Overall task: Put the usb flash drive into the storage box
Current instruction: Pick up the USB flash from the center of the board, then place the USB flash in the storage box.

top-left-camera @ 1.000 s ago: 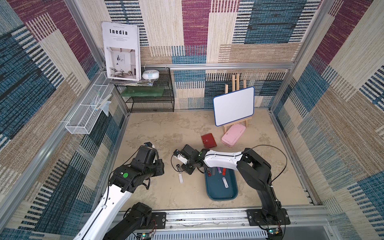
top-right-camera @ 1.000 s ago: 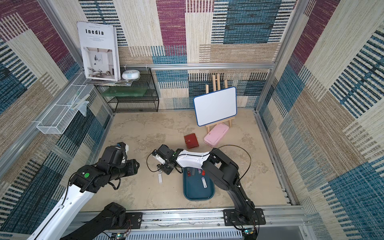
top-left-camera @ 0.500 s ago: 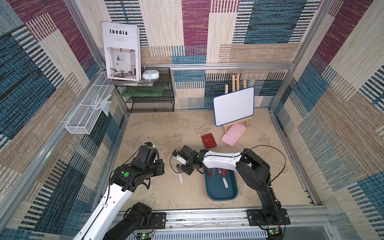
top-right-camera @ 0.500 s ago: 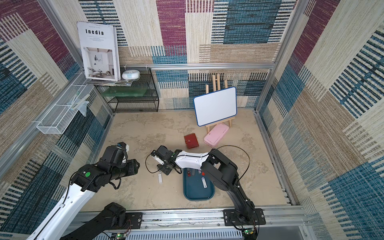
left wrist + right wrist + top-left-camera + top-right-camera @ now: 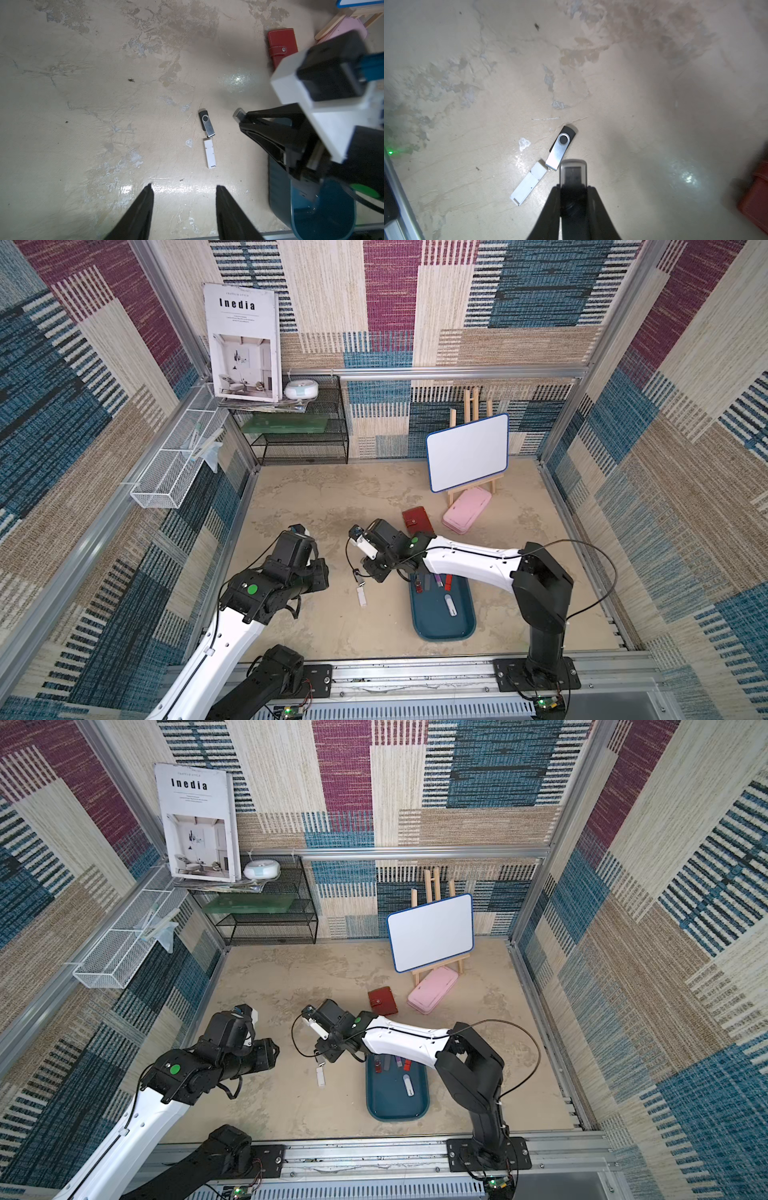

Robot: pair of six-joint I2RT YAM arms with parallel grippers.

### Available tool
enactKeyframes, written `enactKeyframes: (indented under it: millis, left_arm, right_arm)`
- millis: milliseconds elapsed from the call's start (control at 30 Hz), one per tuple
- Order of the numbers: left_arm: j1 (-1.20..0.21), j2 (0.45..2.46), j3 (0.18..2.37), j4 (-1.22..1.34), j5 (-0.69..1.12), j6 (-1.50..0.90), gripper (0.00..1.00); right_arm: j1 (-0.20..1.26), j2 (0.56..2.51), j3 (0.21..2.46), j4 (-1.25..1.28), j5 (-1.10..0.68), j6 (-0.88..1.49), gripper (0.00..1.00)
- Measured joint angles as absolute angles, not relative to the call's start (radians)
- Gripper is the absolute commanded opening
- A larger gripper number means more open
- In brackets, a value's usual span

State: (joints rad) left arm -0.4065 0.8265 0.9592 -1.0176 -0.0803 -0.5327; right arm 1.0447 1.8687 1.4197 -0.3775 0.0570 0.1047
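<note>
Storage box [image 5: 440, 628] sits near, right of centre, with several small drives inside. Left gripper [image 5: 184, 187] hovers over the floor [image 5: 104, 104], jaws apart and empty. White drive [image 5: 362, 596] and black swivel drive [image 5: 206, 123] lie end to end left of the box. Right gripper [image 5: 572, 188], just beyond them, is clamped on the usb flash drive [image 5: 572, 169], outside the box. Red wallet [image 5: 417, 521] lies farther back.

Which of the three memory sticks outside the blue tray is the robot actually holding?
The silvery-grey stick, pinched between the right arm's jaws. The black one with a silver clip and the plain white one lie loose on the floor.
</note>
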Motion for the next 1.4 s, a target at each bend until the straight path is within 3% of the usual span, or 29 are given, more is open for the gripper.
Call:
enactKeyframes:
  millis: [400, 600, 1400]
  left_arm:
    - [-0.408, 0.833, 0.959, -1.018, -0.079, -0.537, 0.53]
    - [-0.408, 0.826, 0.959, -1.018, -0.079, -0.537, 0.53]
    - [-0.413, 0.826, 0.957, -1.018, -0.079, -0.539, 0.53]
  right_arm:
    - [1.022, 1.412, 1.100, -0.451, 0.266, 0.365, 0.16]
    - [1.023, 1.284, 0.938, -0.494, 0.292, 0.507, 0.16]
    - [1.023, 1.427, 0.733, -0.426, 0.197, 0.729, 0.16]
